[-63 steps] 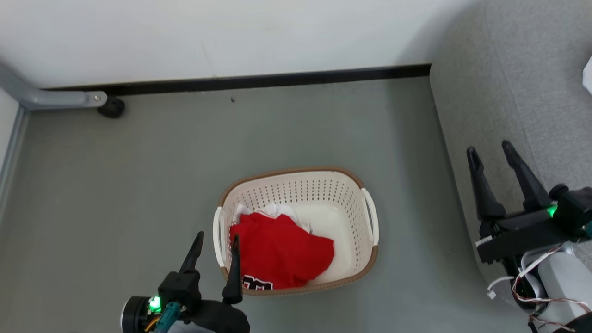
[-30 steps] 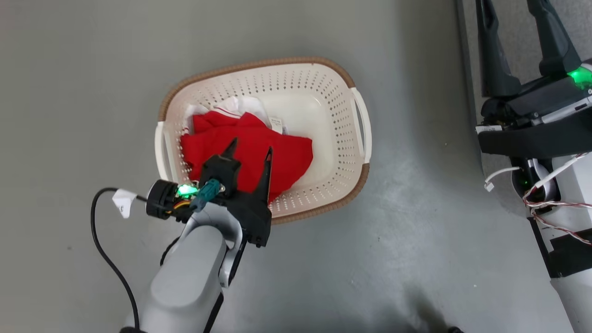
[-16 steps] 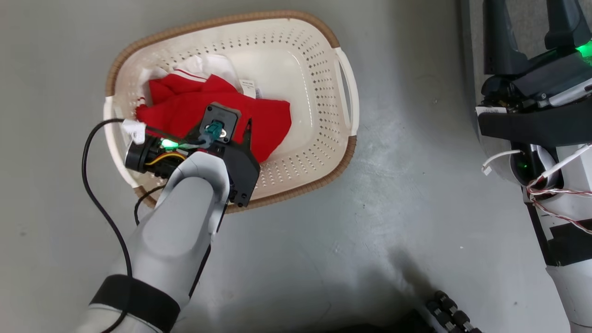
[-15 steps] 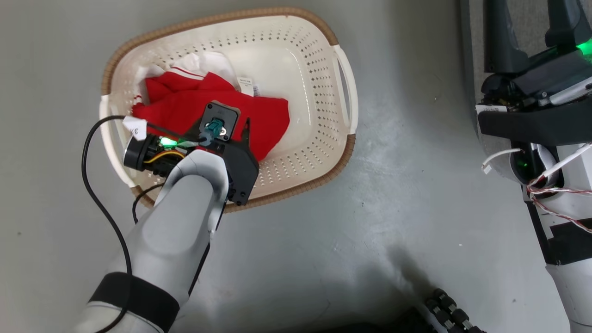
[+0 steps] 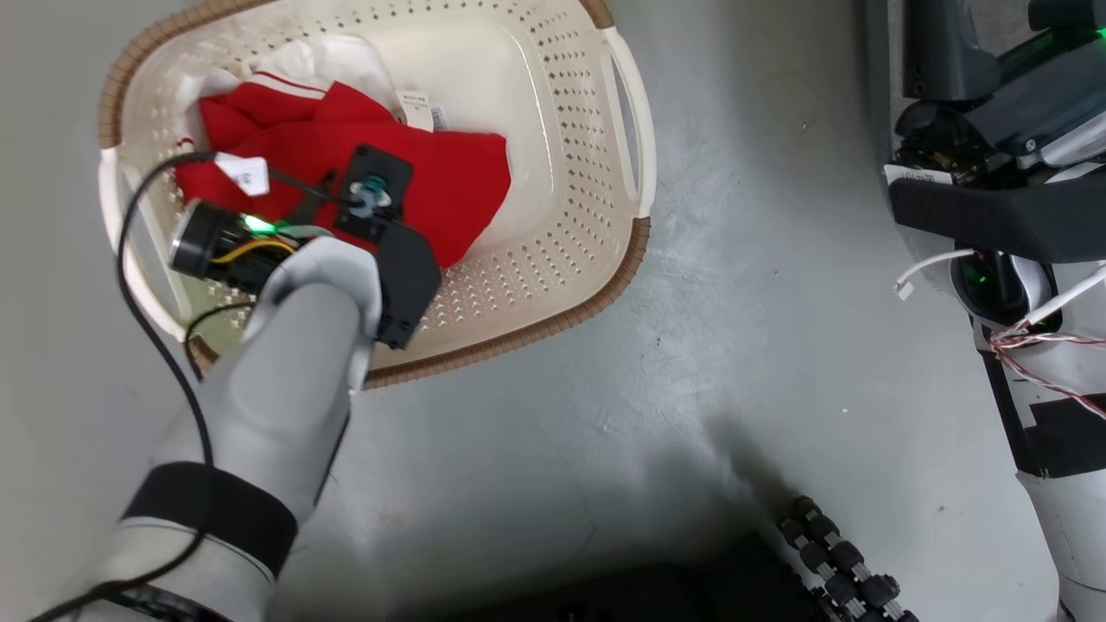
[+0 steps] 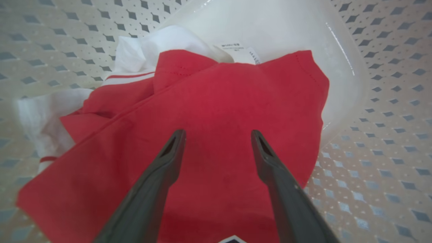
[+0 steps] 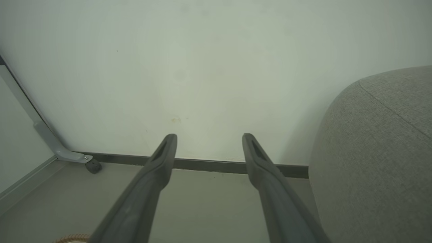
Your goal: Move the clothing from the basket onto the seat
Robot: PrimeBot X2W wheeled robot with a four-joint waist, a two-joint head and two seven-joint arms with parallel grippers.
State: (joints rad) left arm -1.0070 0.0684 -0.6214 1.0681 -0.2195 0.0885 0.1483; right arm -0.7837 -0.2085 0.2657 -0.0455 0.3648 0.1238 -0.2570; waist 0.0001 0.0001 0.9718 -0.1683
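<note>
The cream perforated basket [image 5: 553, 320] stands on the grey floor with the red clothing [image 5: 449, 181] heaped in its left half. My left wrist [image 5: 371, 199] points straight down into it and hides the fingers from the head view. In the left wrist view my left gripper [image 6: 217, 133] is open, its tips spread just over the red clothing [image 6: 219, 94]; I cannot tell if they touch it. White fabric [image 6: 162, 44] and a label lie behind. My right gripper [image 7: 209, 136] is open and empty, held up beside the grey seat [image 7: 378, 152].
The basket's wall [image 6: 371, 162] curves around the cloth, with bare bottom to its right. A black cable [image 5: 138, 285] loops off my left wrist over the rim. A dark baseboard [image 7: 202, 164] and a grey frame's black foot [image 7: 92, 166] stand by the wall. Black rollers [image 5: 829, 553] show below.
The head camera has tilted, so the basket sits higher and further left in view. My left gripper has gone deeper into the basket over the red clothing. Both grippers stay open.
</note>
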